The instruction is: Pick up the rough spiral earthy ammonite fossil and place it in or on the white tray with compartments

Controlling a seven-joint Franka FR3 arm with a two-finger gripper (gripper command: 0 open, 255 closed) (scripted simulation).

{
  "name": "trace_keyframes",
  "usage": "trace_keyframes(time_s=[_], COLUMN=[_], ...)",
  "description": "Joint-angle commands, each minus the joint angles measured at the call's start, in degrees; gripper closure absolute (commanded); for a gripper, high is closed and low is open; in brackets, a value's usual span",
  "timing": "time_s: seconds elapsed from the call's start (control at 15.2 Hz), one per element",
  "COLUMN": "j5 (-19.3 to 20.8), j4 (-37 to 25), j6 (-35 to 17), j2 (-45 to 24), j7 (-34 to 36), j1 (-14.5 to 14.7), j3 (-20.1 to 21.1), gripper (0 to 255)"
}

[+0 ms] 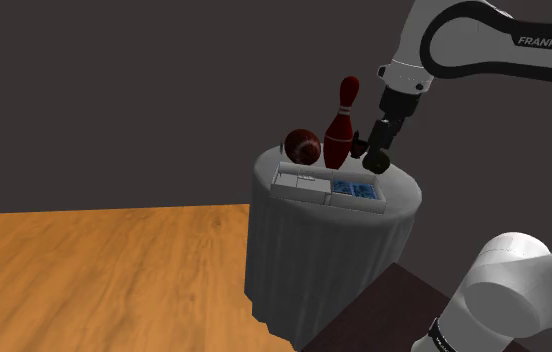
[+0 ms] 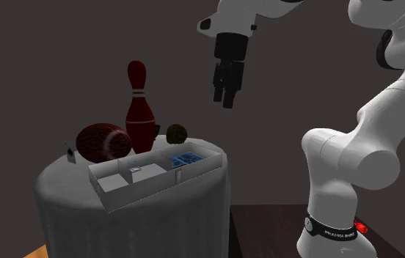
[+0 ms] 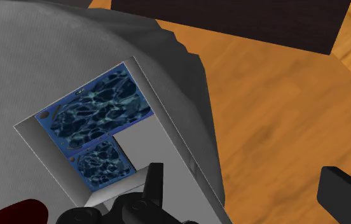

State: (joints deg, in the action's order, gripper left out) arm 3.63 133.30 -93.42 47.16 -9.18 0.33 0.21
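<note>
Grey cloth drapes a round counter [image 1: 324, 250] in the shoulder view, with the black pincer [image 1: 376, 162] hanging toward 2 o'clock. In the second exterior view, the olive-brown fossil [image 2: 177, 133] rests on the counter at 3 o'clock of a red bowling pin [image 2: 139, 110], behind the white tray [image 2: 150, 189]. In the wrist view, the pincer gapes wide and empty above the tray.

shoulder: behind stand [image 1: 389, 305] | exterior: nearer, lower | wrist: overhead | shared: tray [image 1: 296, 189]
</note>
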Motion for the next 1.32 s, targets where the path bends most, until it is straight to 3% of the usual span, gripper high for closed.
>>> trace_keyframes(time_s=[0.0, 0.73, 1.25], j5=[0.0, 6.81, 6.87], j4=[0.0, -2.28, -9.93], j6=[0.0, -8.81, -14.77], j2=[0.0, -11.05, -24.53], j7=[0.0, -18.15, -31.9], j1=[0.0, -1.68, -1.16], j3=[0.0, -14.56, -24.79], gripper=[0, 0, 0])
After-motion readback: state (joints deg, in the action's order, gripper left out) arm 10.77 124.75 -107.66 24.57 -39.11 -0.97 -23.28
